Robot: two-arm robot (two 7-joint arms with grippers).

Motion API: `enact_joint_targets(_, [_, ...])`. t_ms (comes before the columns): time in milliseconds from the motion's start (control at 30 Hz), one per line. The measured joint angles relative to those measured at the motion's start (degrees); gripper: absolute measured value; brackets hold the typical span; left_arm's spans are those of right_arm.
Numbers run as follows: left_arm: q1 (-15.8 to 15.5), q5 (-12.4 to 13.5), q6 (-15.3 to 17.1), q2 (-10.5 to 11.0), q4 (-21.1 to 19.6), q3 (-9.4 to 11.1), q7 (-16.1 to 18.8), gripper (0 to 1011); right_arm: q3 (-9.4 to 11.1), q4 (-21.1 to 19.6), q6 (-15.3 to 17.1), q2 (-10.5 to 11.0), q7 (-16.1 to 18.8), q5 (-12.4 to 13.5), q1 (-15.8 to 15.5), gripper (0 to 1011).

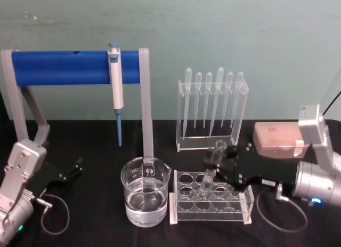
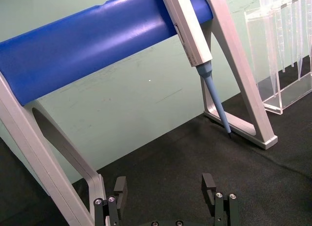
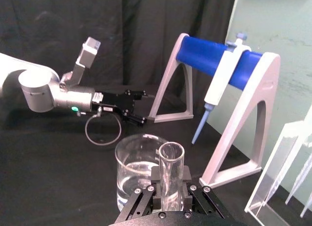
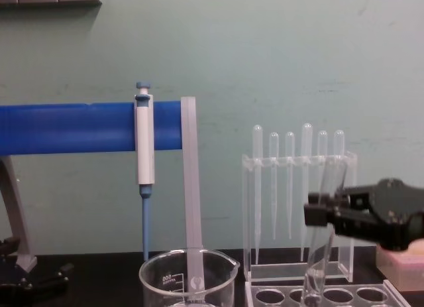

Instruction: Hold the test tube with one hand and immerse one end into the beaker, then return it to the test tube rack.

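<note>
The test tube (image 1: 211, 169) is a clear glass tube, tilted, with its lower end at a hole of the clear rack (image 1: 234, 210). My right gripper (image 1: 217, 164) is shut on its upper part, just below the open rim. In the right wrist view the tube (image 3: 171, 170) stands between the fingers of the right gripper (image 3: 170, 193), with the beaker (image 3: 135, 170) just beyond. The beaker (image 1: 145, 192) holds clear liquid and stands left of the rack. In the chest view the tube (image 4: 322, 254) leans in the right gripper (image 4: 324, 214), right of the beaker (image 4: 187, 274). My left gripper (image 1: 74, 169) rests open at the far left.
A blue bar stand (image 1: 69, 66) carries a white-and-blue micropipette (image 1: 116, 81) behind the beaker. A tall acrylic holder with several pipettes (image 1: 212, 105) stands behind the rack. A pink box (image 1: 277, 140) sits at the right. Black cloth (image 1: 96, 145) covers the table.
</note>
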Motion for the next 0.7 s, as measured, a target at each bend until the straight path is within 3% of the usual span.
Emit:
enact_joint_targets(167, [0.00,0.00,0.00,0.00,0.00,0.00,0.00,1000,-0.19,-2.72,3.59,1.11,-0.10,1.24,1.64,224])
enact_joint_targets(500, [0.00,0.00,0.00,0.00,0.00,0.00,0.00,1000,-0.57,-8.05,7.63,2.99,-1.27,2.31,5.28,224])
enact_joint_targets(700, [0.00,0.00,0.00,0.00,0.00,0.00,0.00,1000,-1.49,-8.68,8.64,2.29,-1.33,2.77,8.13,224])
